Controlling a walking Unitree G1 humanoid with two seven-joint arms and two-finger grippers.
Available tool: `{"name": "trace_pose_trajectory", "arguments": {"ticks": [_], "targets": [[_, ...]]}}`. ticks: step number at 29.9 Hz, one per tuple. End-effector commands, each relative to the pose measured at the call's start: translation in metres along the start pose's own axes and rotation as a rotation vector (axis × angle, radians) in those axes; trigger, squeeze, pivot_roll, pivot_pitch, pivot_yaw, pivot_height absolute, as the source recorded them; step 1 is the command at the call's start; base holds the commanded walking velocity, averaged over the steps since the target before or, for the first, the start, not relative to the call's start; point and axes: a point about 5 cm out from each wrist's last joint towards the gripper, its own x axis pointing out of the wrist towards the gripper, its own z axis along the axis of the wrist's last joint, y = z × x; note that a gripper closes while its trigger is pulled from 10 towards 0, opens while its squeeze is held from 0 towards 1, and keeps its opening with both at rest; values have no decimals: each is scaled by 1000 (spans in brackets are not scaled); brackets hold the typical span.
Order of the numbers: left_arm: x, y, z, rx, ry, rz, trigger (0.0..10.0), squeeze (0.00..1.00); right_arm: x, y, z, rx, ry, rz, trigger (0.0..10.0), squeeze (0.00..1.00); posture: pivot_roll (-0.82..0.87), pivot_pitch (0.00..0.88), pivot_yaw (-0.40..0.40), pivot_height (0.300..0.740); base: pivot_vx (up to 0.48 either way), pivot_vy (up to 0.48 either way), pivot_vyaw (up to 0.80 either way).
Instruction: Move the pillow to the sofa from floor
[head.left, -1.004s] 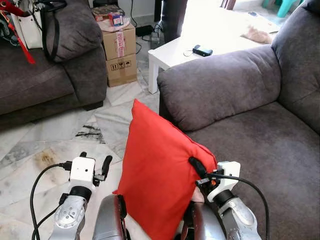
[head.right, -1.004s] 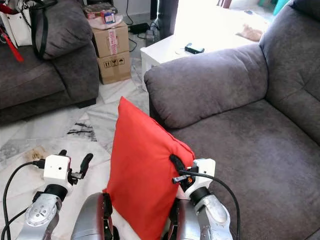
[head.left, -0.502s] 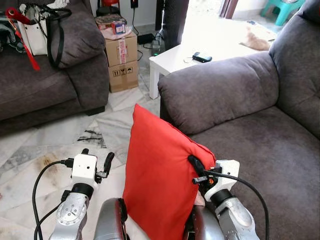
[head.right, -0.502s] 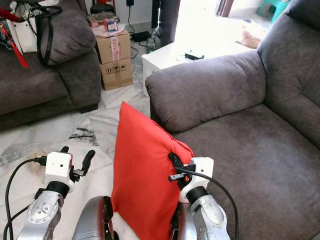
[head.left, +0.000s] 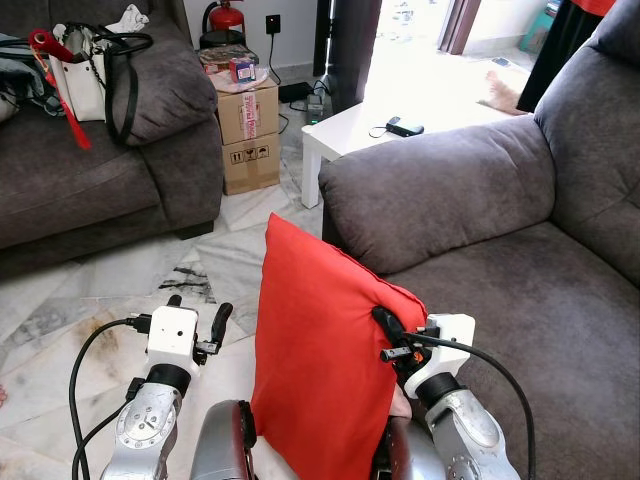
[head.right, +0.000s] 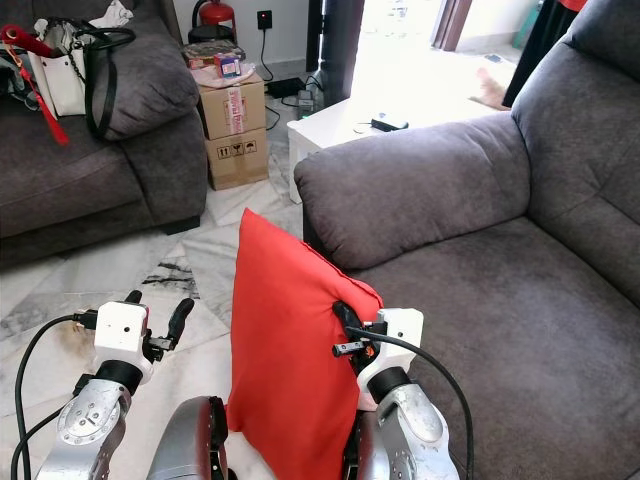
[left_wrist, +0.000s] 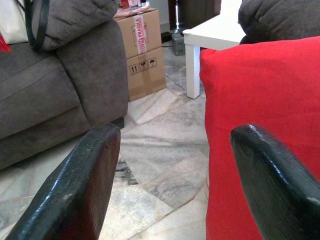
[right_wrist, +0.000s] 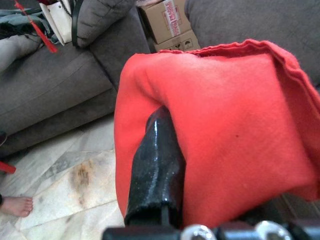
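Upright, red pillow (head.left: 320, 350) pinched in closed right claw (head.left: 385, 325); left claw (head.left: 195, 320) agape beside it.

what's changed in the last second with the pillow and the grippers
Little: the view tilted up, showing more of the room. The right gripper stays shut on the red pillow, held upright beside the sofa. The left gripper stays open and apart from it.

sofa seat (head.left: 530, 300): bare, open | armrest (head.left: 440, 185): blocks ahead | floor (head.left: 80, 300): free
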Motion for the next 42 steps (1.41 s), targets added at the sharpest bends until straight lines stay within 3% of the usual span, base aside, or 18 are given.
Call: {"name": "trace_pose_trajectory", "arguments": {"ticks": [1, 26, 42], "targets": [[1, -4, -1, -9, 5, -15, 10000, 0, 8, 10, 35, -32, -166, 42, 10000, 0, 40, 45, -72, 623, 0, 0, 0], [2, -5, -1, -17, 7, -18, 10000, 0, 13, 15, 34, -16, -166, 49, 10000, 0, 45, 69, -70, 738, 0, 0, 0], [6, -3, 2, -9, -1, -26, 10000, 0, 18, 15, 35, -14, -178, 42, 10000, 0, 57, 60, -52, 740, 0, 0, 0]]}}
